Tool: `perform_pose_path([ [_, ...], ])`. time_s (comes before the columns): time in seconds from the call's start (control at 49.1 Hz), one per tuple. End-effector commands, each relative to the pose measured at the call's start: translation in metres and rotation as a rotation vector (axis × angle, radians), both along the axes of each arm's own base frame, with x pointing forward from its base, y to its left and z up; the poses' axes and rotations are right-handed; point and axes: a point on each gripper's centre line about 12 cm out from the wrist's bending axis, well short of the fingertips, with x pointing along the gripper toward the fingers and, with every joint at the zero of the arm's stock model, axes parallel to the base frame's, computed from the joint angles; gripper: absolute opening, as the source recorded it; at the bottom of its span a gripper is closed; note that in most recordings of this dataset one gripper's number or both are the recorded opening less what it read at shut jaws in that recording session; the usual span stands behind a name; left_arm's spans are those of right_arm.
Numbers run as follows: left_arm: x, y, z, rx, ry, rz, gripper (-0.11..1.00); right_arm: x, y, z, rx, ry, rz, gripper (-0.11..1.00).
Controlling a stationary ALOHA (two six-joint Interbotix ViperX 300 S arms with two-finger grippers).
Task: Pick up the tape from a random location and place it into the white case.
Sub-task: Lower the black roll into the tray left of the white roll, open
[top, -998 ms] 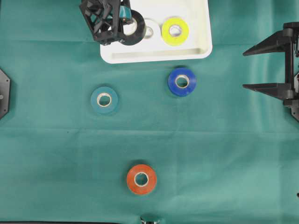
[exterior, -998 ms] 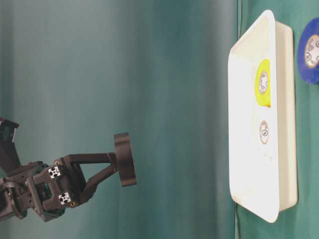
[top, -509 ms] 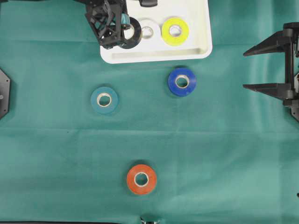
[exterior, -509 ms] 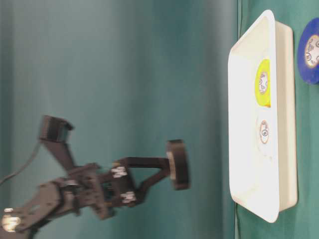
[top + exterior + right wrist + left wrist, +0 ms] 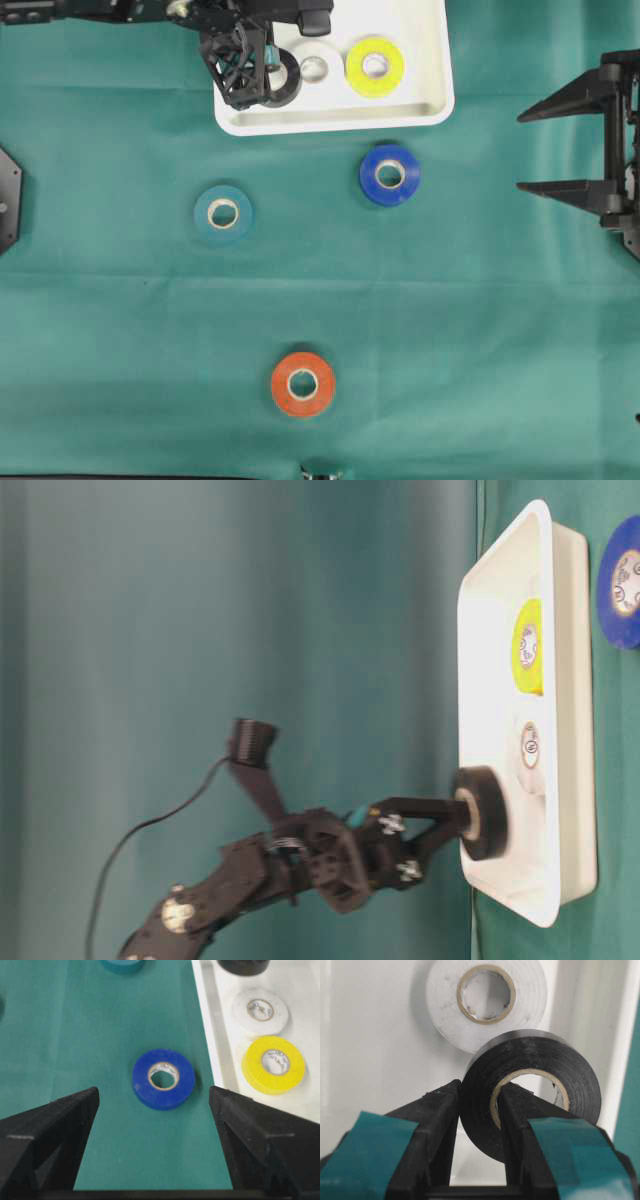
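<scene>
Black tape roll (image 5: 530,1085) sits pinched in the left gripper (image 5: 477,1110): one finger on the outer face, the other through the cardboard core, jaws closed tight on the roll's wall. Roll is held over the near-left part of the white case (image 5: 430,100), low inside the rim in the table-level view (image 5: 482,812); whether it touches the case floor cannot be told. White tape roll (image 5: 487,1000) lies flat on the case floor just beyond the black one. Yellow tape roll (image 5: 374,66) lies flat in the case beside the white roll, on its right in the overhead view.

Right gripper (image 5: 566,139) hangs at the right edge of the table, fingers spread wide, nothing between them. Blue tape roll (image 5: 163,1079) lies on the green cloth (image 5: 480,330) just outside the case's front rim. Teal tape roll (image 5: 223,213) lies on the cloth left of it, well apart. Orange tape roll (image 5: 303,384) lies nearer the front edge, apart from the others.
</scene>
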Motion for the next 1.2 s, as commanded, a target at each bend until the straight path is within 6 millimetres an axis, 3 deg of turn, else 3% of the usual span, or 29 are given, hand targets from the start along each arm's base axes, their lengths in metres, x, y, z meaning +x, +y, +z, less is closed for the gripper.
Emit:
perform_pose_path([
  [0.0, 0.0003, 0.0058, 0.0052, 0.014, -0.027, 0.010, 0.18, 0.0023, -0.0004, 0.0038, -0.003, -0.012, 0.000, 0.86],
  [0.957, -0.0018, 0.0074, 0.0021, 0.005, -0.030, 0.021, 0.20, 0.0026, -0.0016, 0.0048, -0.003, -0.017, -0.006, 0.86],
  [1.019, -0.0022, 0.0066, 0.0028, 0.004, -0.030, 0.022, 0.33, 0.0024, -0.0016, 0.0041, -0.003, -0.015, -0.006, 0.86],
  [1.182, -0.0020, 0.0073, 0.0054, 0.009, -0.038, 0.021, 0.82, 0.0026, -0.0016, 0.0048, -0.003, -0.017, -0.006, 0.86],
])
